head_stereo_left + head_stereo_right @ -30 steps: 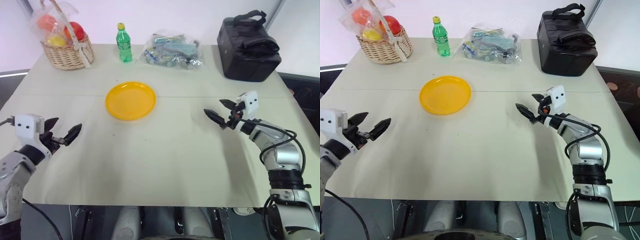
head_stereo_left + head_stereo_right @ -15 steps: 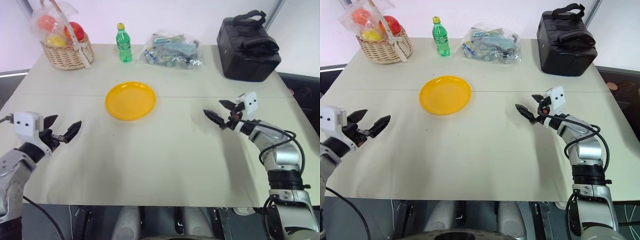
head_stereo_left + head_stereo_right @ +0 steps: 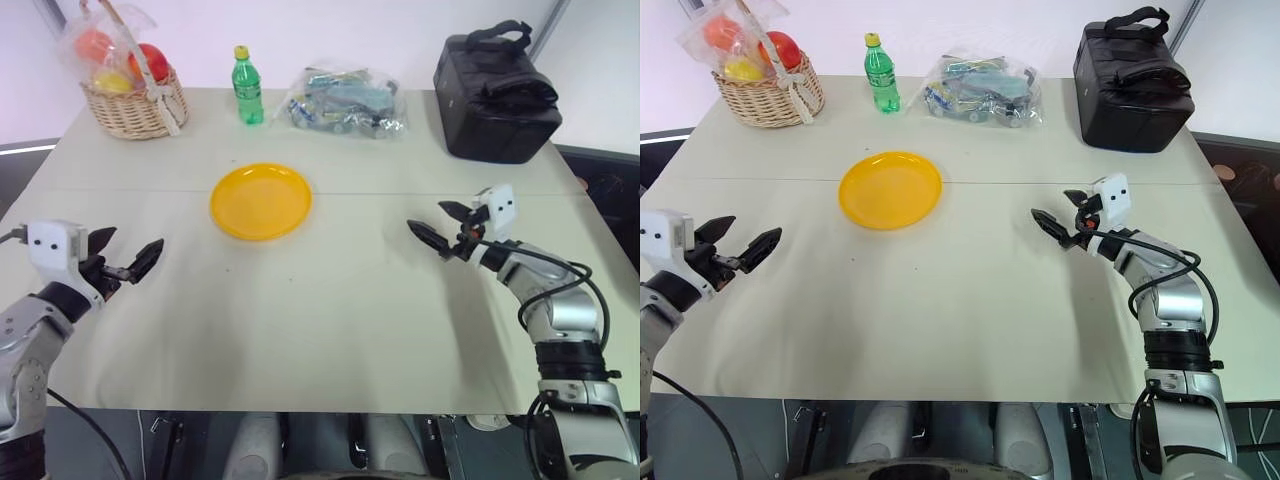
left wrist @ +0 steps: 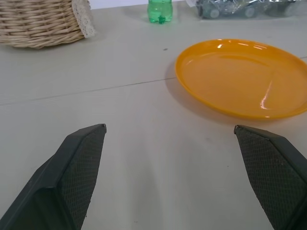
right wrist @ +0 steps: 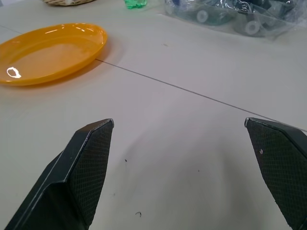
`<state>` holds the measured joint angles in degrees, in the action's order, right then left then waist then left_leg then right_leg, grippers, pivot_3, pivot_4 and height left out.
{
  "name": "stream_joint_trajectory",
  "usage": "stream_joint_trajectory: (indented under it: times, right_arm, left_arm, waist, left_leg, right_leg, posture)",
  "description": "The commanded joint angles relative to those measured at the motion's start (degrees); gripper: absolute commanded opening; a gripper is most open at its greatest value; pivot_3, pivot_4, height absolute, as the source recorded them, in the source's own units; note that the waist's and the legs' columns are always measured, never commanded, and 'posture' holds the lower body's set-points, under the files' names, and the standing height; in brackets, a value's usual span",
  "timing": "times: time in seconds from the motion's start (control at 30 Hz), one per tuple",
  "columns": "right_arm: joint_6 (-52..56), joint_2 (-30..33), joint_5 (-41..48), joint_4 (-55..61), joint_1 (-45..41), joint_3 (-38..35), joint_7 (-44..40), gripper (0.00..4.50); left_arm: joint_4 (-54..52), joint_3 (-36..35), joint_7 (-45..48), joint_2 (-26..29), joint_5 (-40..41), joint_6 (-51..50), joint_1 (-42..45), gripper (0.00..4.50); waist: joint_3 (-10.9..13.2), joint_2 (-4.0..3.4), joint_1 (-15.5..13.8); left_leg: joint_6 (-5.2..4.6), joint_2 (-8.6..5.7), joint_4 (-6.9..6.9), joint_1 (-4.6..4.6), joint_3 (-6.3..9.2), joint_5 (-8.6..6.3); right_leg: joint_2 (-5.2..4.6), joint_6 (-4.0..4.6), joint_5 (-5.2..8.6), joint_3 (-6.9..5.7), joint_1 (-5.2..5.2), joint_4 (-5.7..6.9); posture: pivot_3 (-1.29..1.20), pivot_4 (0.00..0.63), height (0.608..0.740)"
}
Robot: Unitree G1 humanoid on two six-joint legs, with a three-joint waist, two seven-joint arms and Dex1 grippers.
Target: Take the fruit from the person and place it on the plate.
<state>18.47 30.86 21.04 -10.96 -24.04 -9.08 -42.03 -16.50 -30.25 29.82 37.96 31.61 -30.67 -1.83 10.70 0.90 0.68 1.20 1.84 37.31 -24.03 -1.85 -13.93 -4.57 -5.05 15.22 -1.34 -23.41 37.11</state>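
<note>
The yellow plate [image 3: 261, 200] lies bare on the cream table [image 3: 330, 300], left of its middle and toward the far side. My left gripper [image 3: 130, 248] hovers open and empty near the table's left edge, nearer to me than the plate and to its left. Over the right side, my right gripper [image 3: 430, 218] is open and empty too, pointing left toward the plate. The left wrist view has the plate [image 4: 244, 76] beyond the spread fingers [image 4: 79, 163]. In the right wrist view the plate [image 5: 50, 52] lies past the wide fingers [image 5: 86, 167]. The fruit and the person are out of view.
Along the table's far edge stand a wicker basket [image 3: 133, 100] of plastic-wrapped fruits, a green bottle [image 3: 247, 88], a clear bag of small items [image 3: 345, 102] and a black bag [image 3: 497, 95]. A seam line crosses the table under the plate.
</note>
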Motion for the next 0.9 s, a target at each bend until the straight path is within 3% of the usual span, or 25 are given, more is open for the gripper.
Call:
stream_joint_trajectory:
  times: [0.03, 0.9]
  right_arm:
    - [-0.10, 0.04, 0.57, 2.25, -0.12, -0.80, 0.10, 4.46]
    - [0.06, -0.16, 0.54, 2.90, 0.22, -0.75, 0.74, 4.46]
  left_arm:
    - [-0.58, -0.44, 0.15, 0.77, -0.45, 0.94, 0.86, 4.50]
    - [0.68, 0.44, 0.90, 0.41, -1.95, 1.66, 2.72, 4.50]
  waist:
    - [0.00, 0.00, 0.00]
    - [0.00, 0.00, 0.01]
  left_leg:
    - [0.00, 0.00, 0.00, 0.00, 0.00, 0.00]
    - [0.00, 0.00, 0.00, 0.00, 0.00, 0.00]
  right_leg:
    - [0.00, 0.00, 0.00, 0.00, 0.00, 0.00]
    - [0.00, 0.00, 0.00, 0.00, 0.00, 0.00]
  posture:
    - [0.00, 0.150, 0.740]
    - [0.00, 0.150, 0.740]
